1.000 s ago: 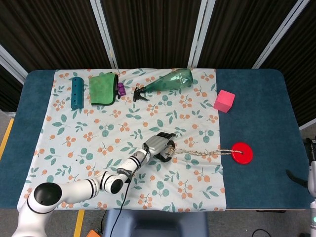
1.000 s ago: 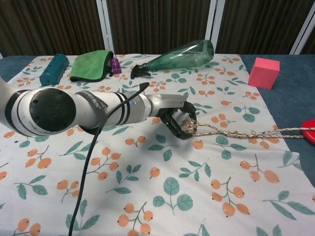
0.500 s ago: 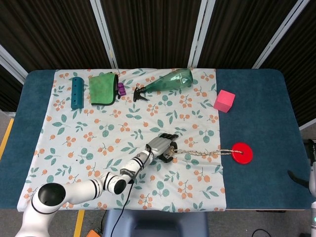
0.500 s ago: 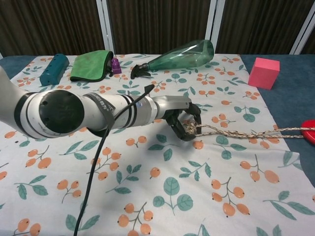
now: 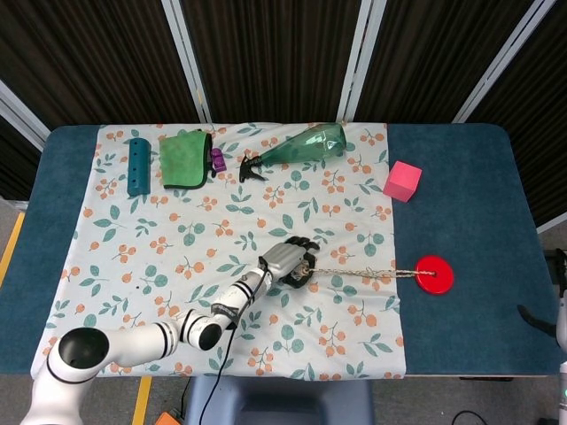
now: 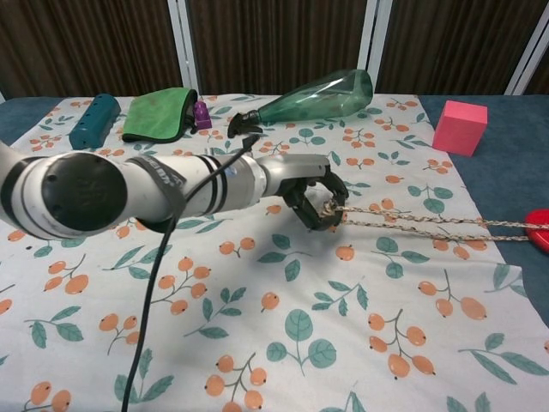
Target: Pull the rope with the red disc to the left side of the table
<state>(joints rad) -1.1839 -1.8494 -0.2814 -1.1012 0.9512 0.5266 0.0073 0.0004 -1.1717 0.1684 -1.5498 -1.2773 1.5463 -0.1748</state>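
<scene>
Your left hand (image 5: 291, 263) (image 6: 316, 199) has its fingers curled around the near end of the rope (image 5: 363, 274) (image 6: 429, 223), gripping it over the floral tablecloth (image 5: 177, 239). From that hand the rope runs taut to the red disc (image 5: 435, 274), which lies on the blue table surface (image 5: 469, 204) just beyond the tablecloth's edge, nearer you than the pink block (image 5: 402, 181). Your right hand is barely visible at the frame edge; you cannot tell its state.
</scene>
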